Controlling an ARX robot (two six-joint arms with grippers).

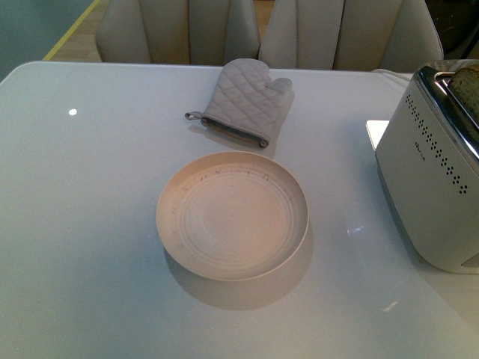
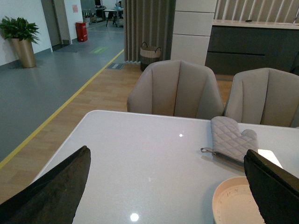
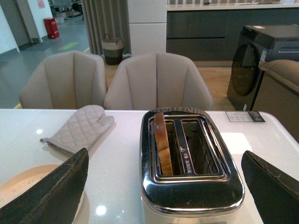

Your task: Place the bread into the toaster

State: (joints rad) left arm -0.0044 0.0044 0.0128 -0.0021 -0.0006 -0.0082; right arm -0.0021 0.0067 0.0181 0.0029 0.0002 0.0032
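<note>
The white toaster (image 1: 434, 172) with a chrome top stands at the table's right edge in the front view. In the right wrist view the toaster (image 3: 191, 186) lies straight ahead, and the bread (image 3: 162, 142) stands on edge in one of its two slots; the other slot is empty. A sliver of the bread (image 1: 468, 78) shows at the toaster's top in the front view. My right gripper (image 3: 163, 186) is open, its dark fingers (image 3: 51, 191) spread wide to either side of the toaster. My left gripper (image 2: 168, 186) is open over bare tabletop, holding nothing.
A round cream plate (image 1: 292, 196) sits mid-table, empty. A quilted grey oven mitt (image 1: 243, 101) lies behind it. Beige chairs (image 1: 187, 30) line the table's far edge. A paper card (image 3: 245, 116) lies on the table behind the toaster.
</note>
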